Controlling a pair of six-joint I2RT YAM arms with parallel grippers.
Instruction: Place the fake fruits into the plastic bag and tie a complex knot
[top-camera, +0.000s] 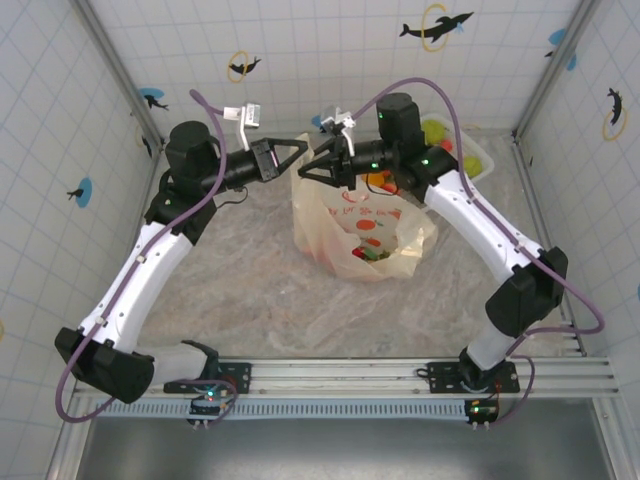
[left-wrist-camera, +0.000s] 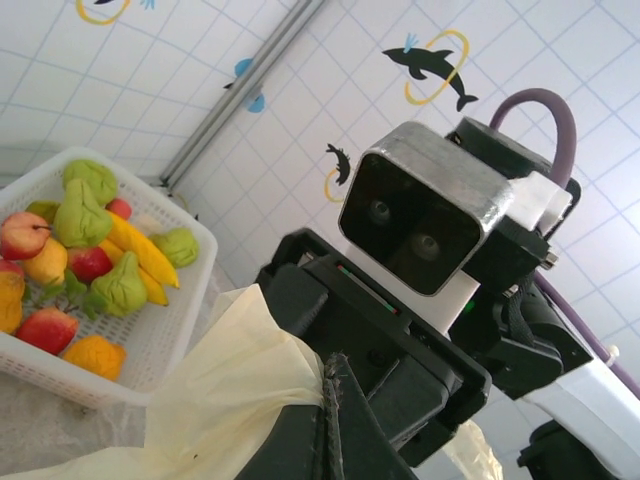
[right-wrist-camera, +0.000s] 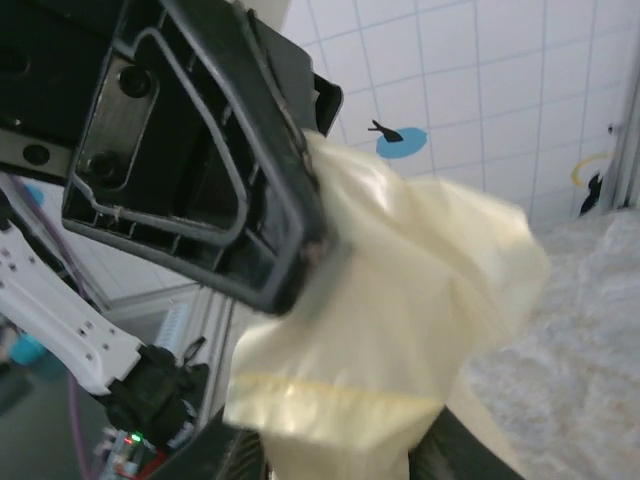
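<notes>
**Gathering handles for the knot**

The plastic bag (top-camera: 365, 235), fake fruits (top-camera: 368, 250) inside, sits on the worktop (top-camera: 240, 280) just below both end effectors. The left end effector (top-camera: 301, 146) is clamped on one handle (left-wrist-camera: 240, 390). The right end effector (top-camera: 306, 171) straddles film, grip unclear. Seat that grip before pulling gently. The white basket (top-camera: 478, 155) sits beyond the right one, well apart.

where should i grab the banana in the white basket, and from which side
Grip the banana at mid-length, from above, jaws across its narrow width: it lies flat among green pears, and the basket wall likely blocks a side approach.
</notes>
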